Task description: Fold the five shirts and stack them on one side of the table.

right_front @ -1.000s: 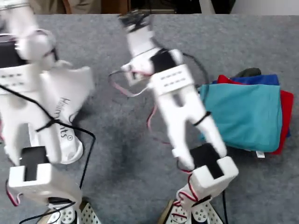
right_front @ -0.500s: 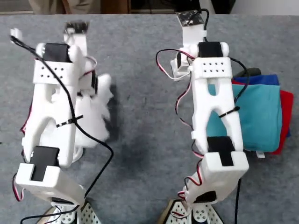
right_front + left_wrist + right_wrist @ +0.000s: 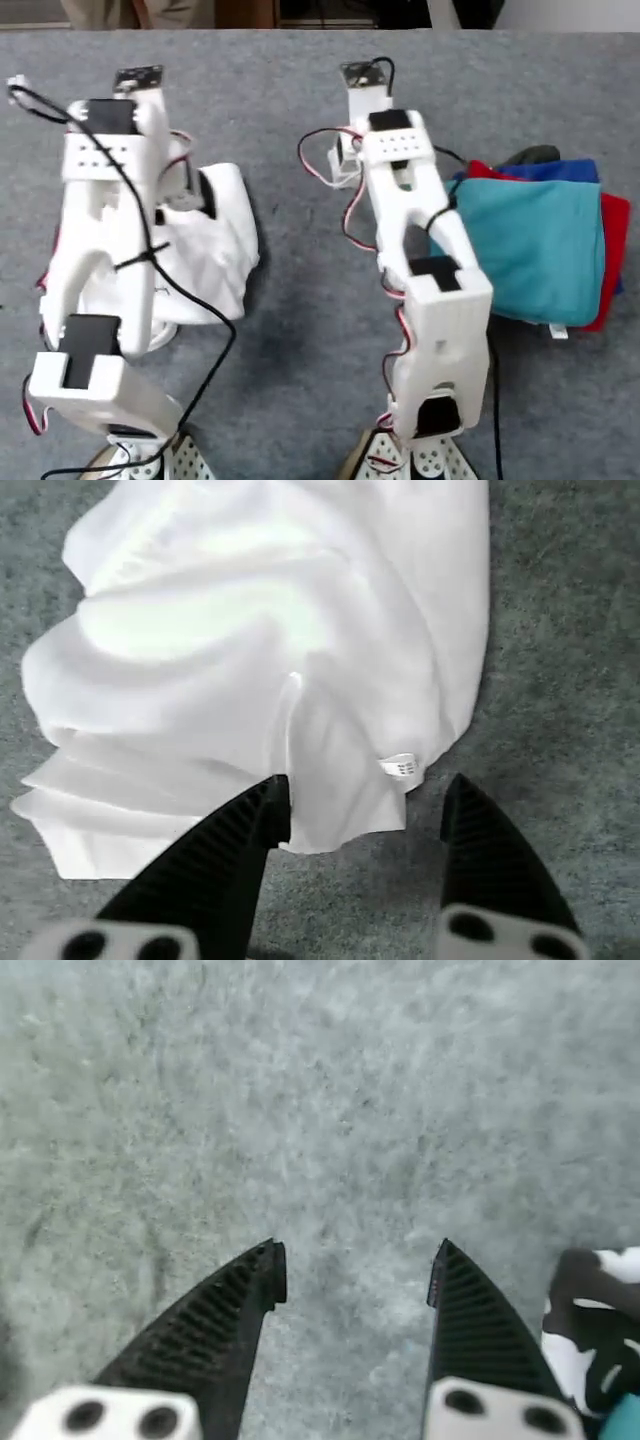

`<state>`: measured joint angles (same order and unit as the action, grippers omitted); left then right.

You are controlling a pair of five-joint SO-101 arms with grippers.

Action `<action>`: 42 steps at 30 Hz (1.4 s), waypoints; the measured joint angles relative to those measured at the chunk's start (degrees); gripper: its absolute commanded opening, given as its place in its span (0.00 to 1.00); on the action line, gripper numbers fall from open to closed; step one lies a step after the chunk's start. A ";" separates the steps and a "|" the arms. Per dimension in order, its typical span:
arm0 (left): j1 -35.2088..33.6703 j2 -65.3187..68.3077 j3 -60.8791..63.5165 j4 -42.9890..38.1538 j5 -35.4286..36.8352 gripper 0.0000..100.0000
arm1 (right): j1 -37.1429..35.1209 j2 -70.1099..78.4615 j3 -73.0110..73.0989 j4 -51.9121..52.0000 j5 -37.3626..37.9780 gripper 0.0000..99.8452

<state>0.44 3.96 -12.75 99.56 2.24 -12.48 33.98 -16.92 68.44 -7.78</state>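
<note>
A gray felt tabletop [image 3: 290,300] is carrying a crumpled white shirt [image 3: 215,250] at left, lying lengthwise near-to-far, and a teal-topped shirt stack [image 3: 530,250] at right. The left tool [image 3: 365,792] is hanging apart over the white shirt's edge. The right tool [image 3: 355,1260] is gaping over bare felt.

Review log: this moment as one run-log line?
left gripper open over white shirt | right gripper open over table | folded stack beside right arm

Soft even light, glare on shirt [image 3: 260,620]

High camera looks down; wrist cameras face table [image 3: 290,90].
</note>
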 measured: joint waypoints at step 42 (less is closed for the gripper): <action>1.93 15.38 3.25 -12.13 11.69 0.16 | 0.00 1.49 0.00 -3.60 0.00 0.23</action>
<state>2.37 19.34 -9.49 87.43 13.93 -12.48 35.47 -16.92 64.84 -7.78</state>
